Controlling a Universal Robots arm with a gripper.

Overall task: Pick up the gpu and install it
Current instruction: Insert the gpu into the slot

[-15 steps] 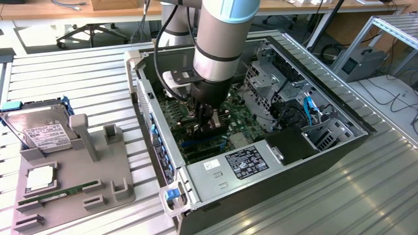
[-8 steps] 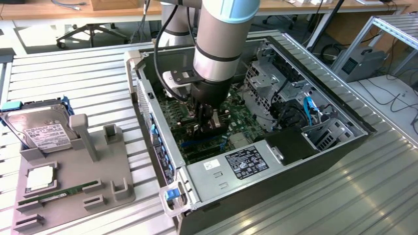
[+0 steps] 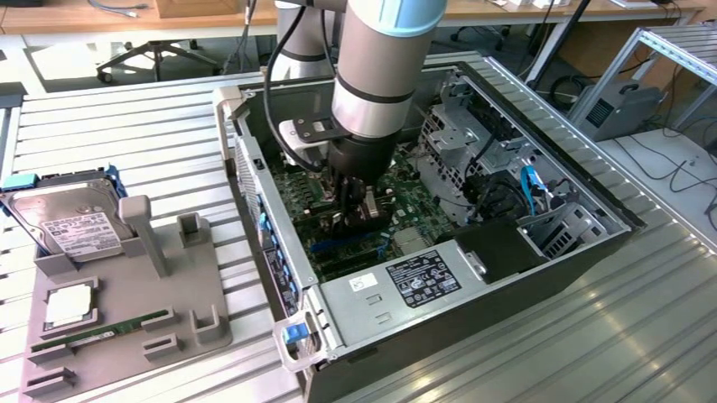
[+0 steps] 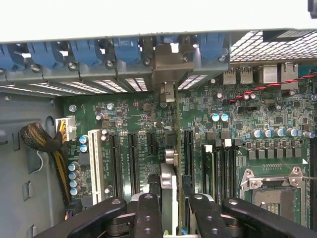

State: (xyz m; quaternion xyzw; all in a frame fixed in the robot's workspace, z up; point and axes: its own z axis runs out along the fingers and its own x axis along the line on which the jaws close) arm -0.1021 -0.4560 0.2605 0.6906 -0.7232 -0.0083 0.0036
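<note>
Inside one open computer case (image 3: 583, 189), one end effector (image 4: 171, 208) pinches one gpu (image 4: 169, 183).

The gpu (image 4: 171, 148) showed edge-on in the wrist view, so its black face was hidden — its lower part was covered by the gripper (image 4: 171, 210). In the exterior view the arm (image 3: 375, 75) blocked much of the motherboard (image 3: 421, 214), and the gripper's fingertips were too dark to separate.
</note>
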